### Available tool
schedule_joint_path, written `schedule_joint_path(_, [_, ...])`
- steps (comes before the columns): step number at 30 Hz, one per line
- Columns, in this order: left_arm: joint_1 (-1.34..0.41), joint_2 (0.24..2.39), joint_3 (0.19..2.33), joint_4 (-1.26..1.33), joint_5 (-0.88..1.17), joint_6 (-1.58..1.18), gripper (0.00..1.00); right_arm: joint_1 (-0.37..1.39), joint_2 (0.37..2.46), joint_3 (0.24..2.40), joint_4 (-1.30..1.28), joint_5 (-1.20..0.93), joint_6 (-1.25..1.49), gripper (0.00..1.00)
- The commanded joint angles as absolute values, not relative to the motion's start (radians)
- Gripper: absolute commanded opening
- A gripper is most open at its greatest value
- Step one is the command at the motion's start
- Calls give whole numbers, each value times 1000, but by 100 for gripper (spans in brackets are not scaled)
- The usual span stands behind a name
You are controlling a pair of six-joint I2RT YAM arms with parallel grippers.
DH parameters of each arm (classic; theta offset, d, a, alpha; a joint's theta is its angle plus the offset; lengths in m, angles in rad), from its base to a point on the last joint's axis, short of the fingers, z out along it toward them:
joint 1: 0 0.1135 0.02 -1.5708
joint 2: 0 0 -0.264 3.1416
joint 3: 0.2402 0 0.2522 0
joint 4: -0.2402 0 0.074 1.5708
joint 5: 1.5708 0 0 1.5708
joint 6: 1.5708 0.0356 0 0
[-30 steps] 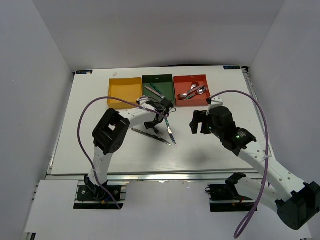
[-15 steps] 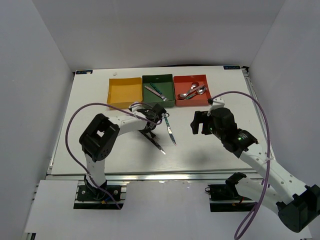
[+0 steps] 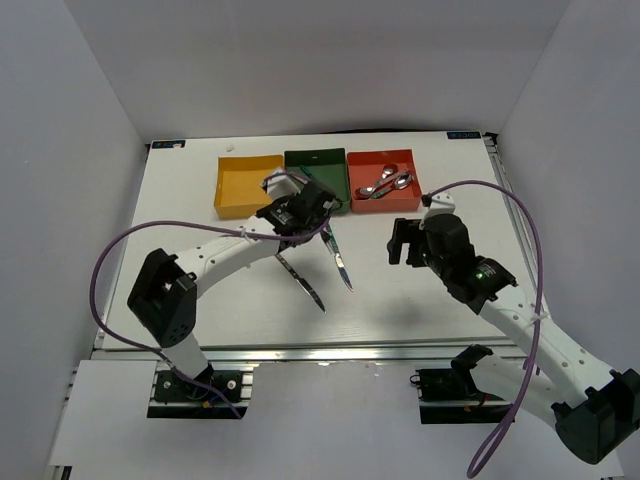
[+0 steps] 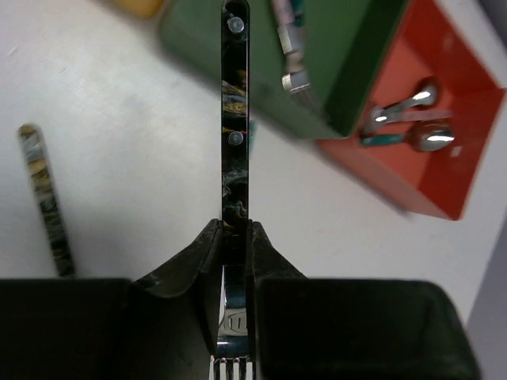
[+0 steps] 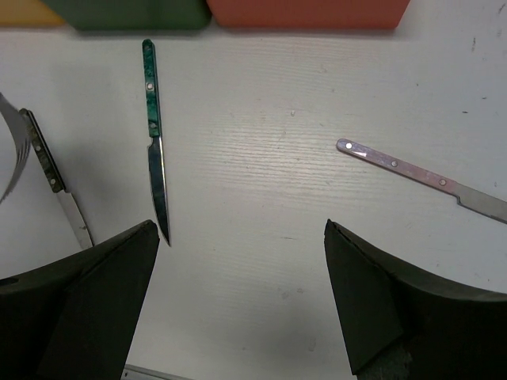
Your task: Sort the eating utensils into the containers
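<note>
My left gripper [image 3: 303,208] is shut on a fork with a dark patterned handle [image 4: 234,119] and holds it above the table, just in front of the dark green box [image 3: 318,180]. The handle points toward that box [image 4: 348,75], which holds a utensil [image 4: 289,47]. The red box [image 3: 382,181] holds spoons [image 4: 416,99]. The yellow box [image 3: 248,185] looks empty. A teal-handled knife [image 3: 338,255] and a dark-handled knife [image 3: 300,282] lie on the table. My right gripper [image 3: 402,241] is open and empty above the table, right of the teal knife [image 5: 154,158].
A pink-handled knife [image 5: 428,178] lies on the table right of the right gripper's fingers [image 5: 372,309]. The dark-handled knife also shows in the left wrist view [image 4: 43,198]. White walls enclose the table on three sides.
My left arm has risen, carrying the fork toward the green box. The dark-handled knife on the table has turned to a steeper angle. The right gripper has barely moved.
</note>
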State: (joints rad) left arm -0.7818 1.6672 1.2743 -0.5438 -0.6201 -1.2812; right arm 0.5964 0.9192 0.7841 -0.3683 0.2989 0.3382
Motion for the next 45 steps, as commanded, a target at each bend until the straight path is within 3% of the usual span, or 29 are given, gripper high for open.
schedule_joint_path(1, [-746,1725,1439,-483,-638,-1154,0,594,896,848,-382,331,376,89])
schedule_joint_path(10, [-579,2075,1845,-460,-410,-1101,0,594,874,848,-411,314,365,89])
schedule_joint_path(17, [-535,2261,2066,-454,-377,-1132,1,594,871,815,-414,314,342,89])
schedule_joint_path(19, [-528,2275,2072,-446,-374,-1155,13,594,864,808,-417,310,341,89])
schedule_joint_path(20, [-526,2270,2069,-440,-374,-1160,35,594,861,807,-417,305,339,89])
schedule_joint_path(23, [-526,2246,2057,-437,-380,-1164,65,594,861,804,-417,304,334,89])
schedule_joint_path(24, [-526,2234,2049,-437,-382,-1169,68,594,862,804,-416,301,334,89])
schedule_joint_path(31, [-546,1924,1766,-331,-386,-1106,86,594,959,781,-313,135,330,89])
schedule_joint_path(33, [-560,1789,1723,-356,-446,-1004,98,600,1062,784,-284,79,344,90])
schedule_joint_path(39, [-568,1421,1419,-440,-442,-781,98,696,1413,903,-189,161,383,89])
schedule_joint_path(45, [-568,1114,1030,-497,-370,-701,98,721,1719,1071,-143,247,336,77])
